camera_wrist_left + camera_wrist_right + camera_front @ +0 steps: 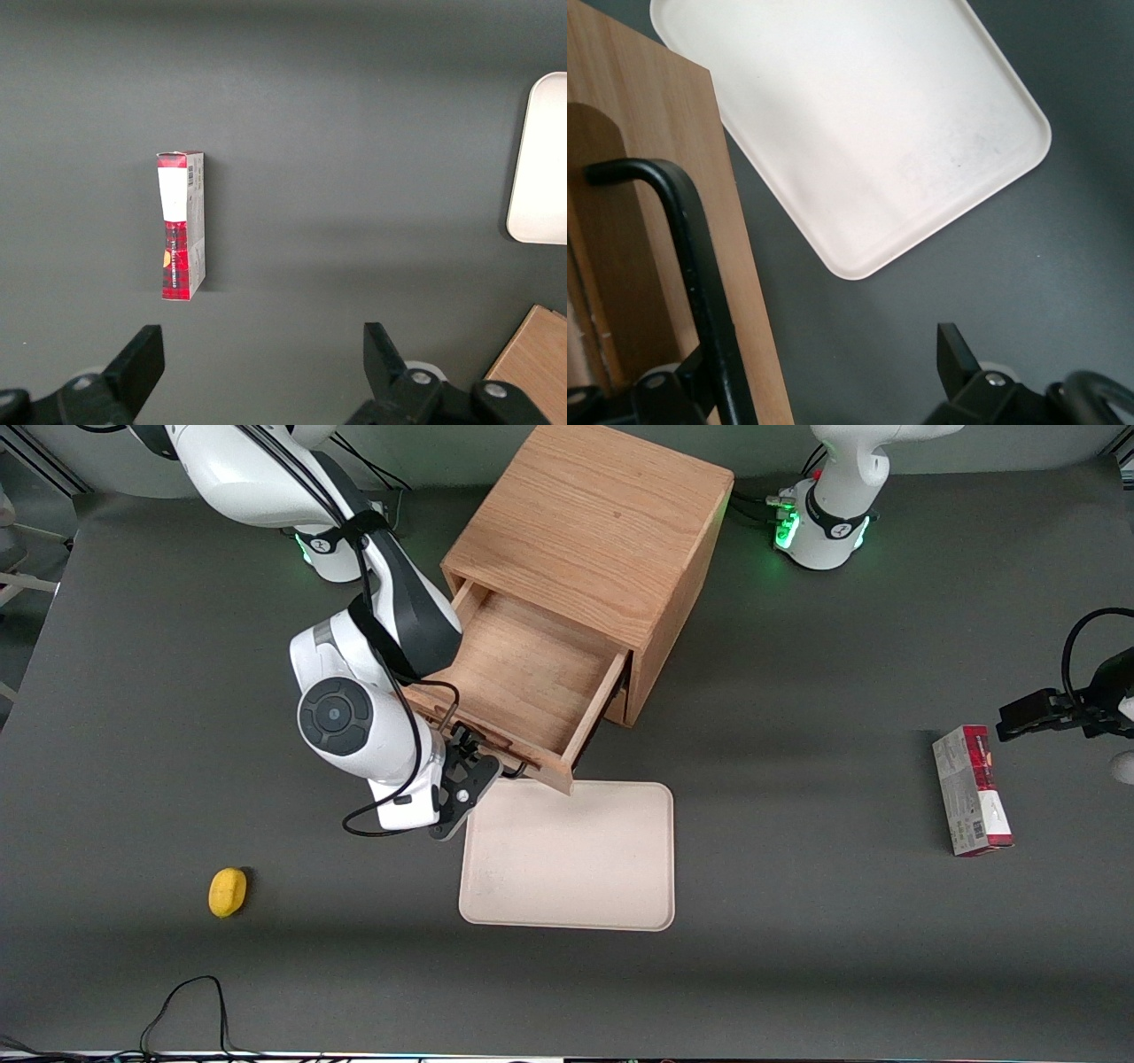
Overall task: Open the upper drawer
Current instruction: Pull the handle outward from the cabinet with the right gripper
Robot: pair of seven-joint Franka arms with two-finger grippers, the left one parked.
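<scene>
Upper drawer [532, 682] pulled well out of cabinet [602, 522], centre of front frame, front edge over the cream tray [567, 859]; gripper [474, 766] at the black handle [700, 266], left of drawer front — jaws spread wide, gripping nothing, handle just beside one finger [678, 390]. Risks: snagging the handle on retreat, dragging the drawer further or skewing the cabinet; bumping the tray below.

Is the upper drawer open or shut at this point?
Open: the upper drawer stands pulled out of the cabinet, its bare inside showing. The gripper is at its black handle, fingers apart.
</scene>
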